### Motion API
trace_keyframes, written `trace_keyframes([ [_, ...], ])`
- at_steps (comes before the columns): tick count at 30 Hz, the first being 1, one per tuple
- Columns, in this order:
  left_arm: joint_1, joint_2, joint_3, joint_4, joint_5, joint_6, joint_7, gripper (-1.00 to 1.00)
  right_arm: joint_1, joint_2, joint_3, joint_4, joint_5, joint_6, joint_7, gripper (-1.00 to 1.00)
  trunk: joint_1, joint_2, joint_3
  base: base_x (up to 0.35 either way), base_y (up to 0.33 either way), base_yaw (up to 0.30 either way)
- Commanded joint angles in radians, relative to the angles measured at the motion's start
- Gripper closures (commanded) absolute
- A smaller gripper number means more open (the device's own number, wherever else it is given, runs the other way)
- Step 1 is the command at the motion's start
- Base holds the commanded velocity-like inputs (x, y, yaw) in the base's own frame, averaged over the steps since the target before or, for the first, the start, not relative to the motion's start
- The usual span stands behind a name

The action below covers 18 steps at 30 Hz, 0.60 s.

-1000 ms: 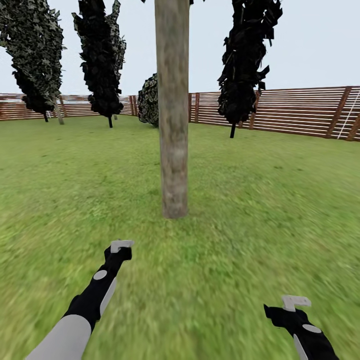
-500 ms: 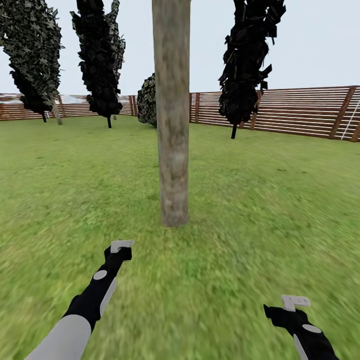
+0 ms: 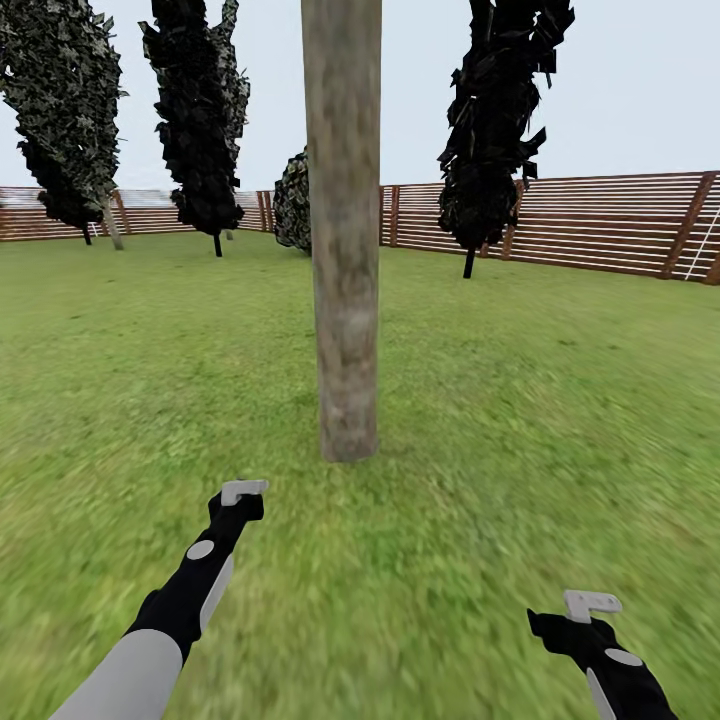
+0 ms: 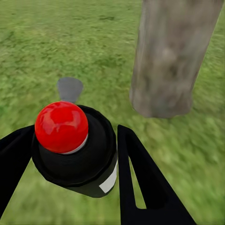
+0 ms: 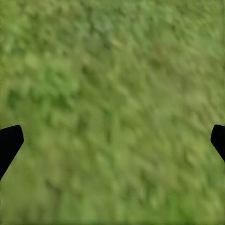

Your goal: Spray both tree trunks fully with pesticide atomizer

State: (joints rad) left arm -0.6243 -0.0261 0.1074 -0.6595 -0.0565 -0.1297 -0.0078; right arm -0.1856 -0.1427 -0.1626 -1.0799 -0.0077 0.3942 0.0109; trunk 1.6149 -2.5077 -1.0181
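A tall grey-brown mottled tree trunk rises from the lawn straight ahead, a short way beyond my left gripper. The left wrist view shows the pesticide atomizer, a small black body with a round red top, held between the two black fingers of my left gripper. The trunk's base stands close in front of it. My right gripper hangs low at the right over the grass. Its fingers are spread wide apart with nothing between them.
Grass lawn spreads all around the trunk. Dark narrow cypress-like trees and a dark bush stand farther back. A brown slatted fence closes the far side.
The whole view has crept forward: the trunk looks larger and its base sits lower in the picture. Both arms keep their pose, and the atomizer stays held.
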Motion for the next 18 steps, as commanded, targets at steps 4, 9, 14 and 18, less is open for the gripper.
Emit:
trace_keyframes([
  [4,0.0,0.0,0.0,0.0,0.0,0.0,0.0,1.0,0.0,0.001,0.0,0.0,0.0,0.0,0.0,-1.0,0.0,0.0,0.0,0.0,0.0,0.0],
  [9,0.0,0.001,0.0,0.0,0.0,-0.001,0.0,1.0,0.0,0.003,0.0,0.0,0.005,0.0,-0.002,-1.0,0.0,0.0,0.0,0.0,0.0,0.0],
  [14,0.0,0.007,0.001,0.0,0.0,-0.001,-0.002,1.0,0.0,0.008,0.002,0.0,0.008,0.0,-0.006,-1.0,0.0,0.0,0.0,0.0,0.0,0.0],
  [18,0.0,0.025,0.002,0.0,-0.001,-0.001,-0.005,1.0,0.0,0.009,0.004,0.0,0.01,0.0,-0.006,-1.0,0.0,0.0,0.0,0.0,0.0,0.0],
])
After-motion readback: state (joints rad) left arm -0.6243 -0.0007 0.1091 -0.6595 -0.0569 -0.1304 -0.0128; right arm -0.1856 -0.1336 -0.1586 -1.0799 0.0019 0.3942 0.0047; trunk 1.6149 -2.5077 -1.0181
